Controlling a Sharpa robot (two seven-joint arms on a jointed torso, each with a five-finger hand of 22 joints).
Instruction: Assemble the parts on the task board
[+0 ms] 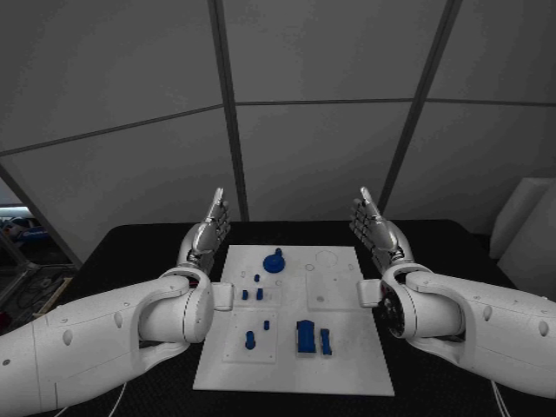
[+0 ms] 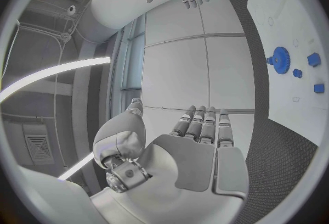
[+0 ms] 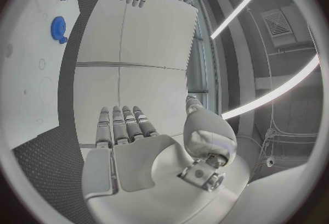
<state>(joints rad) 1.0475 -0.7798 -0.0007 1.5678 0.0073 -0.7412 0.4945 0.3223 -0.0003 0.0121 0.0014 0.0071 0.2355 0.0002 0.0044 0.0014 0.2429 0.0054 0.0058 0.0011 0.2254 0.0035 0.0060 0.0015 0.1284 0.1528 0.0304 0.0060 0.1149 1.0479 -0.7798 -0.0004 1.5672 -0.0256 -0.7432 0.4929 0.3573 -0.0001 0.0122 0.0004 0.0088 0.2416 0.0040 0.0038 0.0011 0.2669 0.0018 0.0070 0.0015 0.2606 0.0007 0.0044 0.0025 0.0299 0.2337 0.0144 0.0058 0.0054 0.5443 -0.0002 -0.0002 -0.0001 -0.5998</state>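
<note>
The white task board (image 1: 340, 347) lies in the middle of the black table. A blue gear-shaped part (image 1: 274, 261) stands near its far edge and shows again in the wrist views (image 2: 279, 60) (image 3: 57, 28). Small blue parts (image 1: 252, 294) sit mid-board, and larger blue blocks (image 1: 311, 337) lie nearer me. My left hand (image 1: 208, 228) is raised at the board's far left corner, fingers straight together, holding nothing. My right hand (image 1: 376, 227) mirrors it at the far right corner, flat and empty. Each palm (image 2: 199, 152) (image 3: 126, 150) shows bare in its wrist view.
The black table (image 1: 128, 252) runs beyond the board on both sides. Grey wall panels (image 1: 315, 148) rise behind it. A white object (image 1: 529, 226) stands at the right, and cluttered equipment (image 1: 15, 234) sits at the left edge.
</note>
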